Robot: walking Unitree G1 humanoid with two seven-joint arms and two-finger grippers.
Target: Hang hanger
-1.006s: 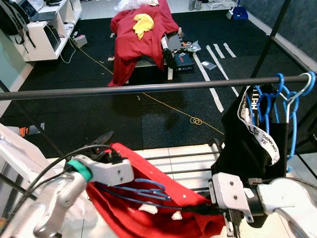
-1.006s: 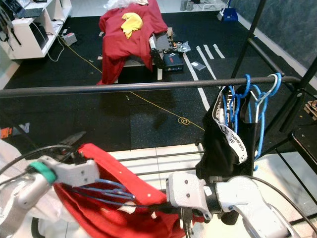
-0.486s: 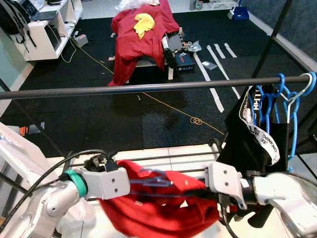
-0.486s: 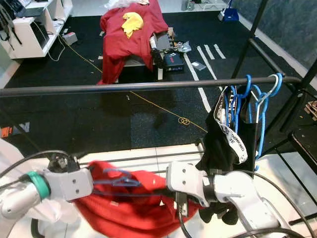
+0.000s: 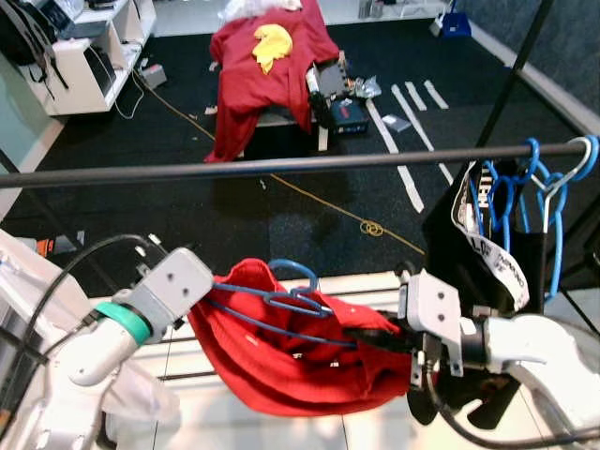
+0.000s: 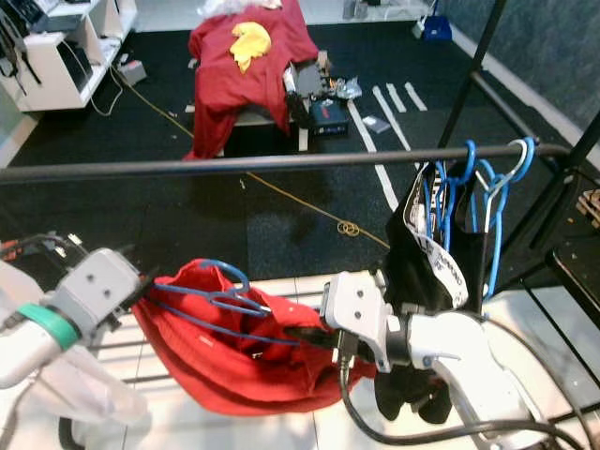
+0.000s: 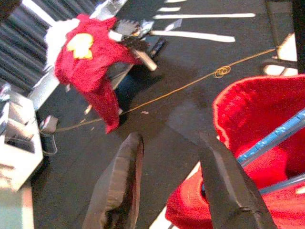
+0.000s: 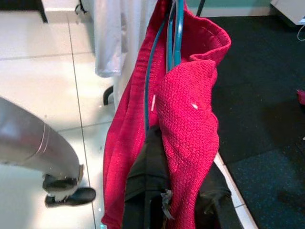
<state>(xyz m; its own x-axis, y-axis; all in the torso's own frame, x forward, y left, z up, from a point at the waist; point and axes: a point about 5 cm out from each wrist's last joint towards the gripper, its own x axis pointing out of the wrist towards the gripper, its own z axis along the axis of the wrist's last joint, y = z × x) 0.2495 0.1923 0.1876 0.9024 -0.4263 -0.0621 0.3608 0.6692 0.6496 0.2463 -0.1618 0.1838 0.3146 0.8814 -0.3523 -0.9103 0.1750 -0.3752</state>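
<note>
left eye view: a blue plastic hanger (image 5: 281, 302) carrying a red knitted garment (image 5: 291, 361) hangs in the air between the two arms, below the long dark horizontal metal rail (image 5: 281, 165) and not on it. the left claw (image 5: 202, 291) meets the hanger's left end at the garment's edge; the right claw (image 5: 370, 339) is at its right end, its black fingers buried in red cloth. at the rail's right end, several blue hangers (image 5: 525, 187) hang with a black garment with a white printed strap (image 5: 478, 253). farther back, a counter draped in red cloth with a yellow patch (image 5: 267, 56) stands on the dark floor, and a yellow cord (image 5: 309, 197) trails across it.

right eye view: the same scene, with the hanger's hook (image 6: 225, 272) curling up above the garment, below the rail.

left wrist view: the left claw's two black fingers (image 7: 121, 186) stand apart, with the red garment and a blue hanger bar (image 7: 271, 138) against the one finger; whether they grip cannot be told.

right wrist view: the right claw's fingers (image 8: 147, 186) are pinched onto the red garment, the blue hanger wires (image 8: 171, 43) running beyond them.
</note>
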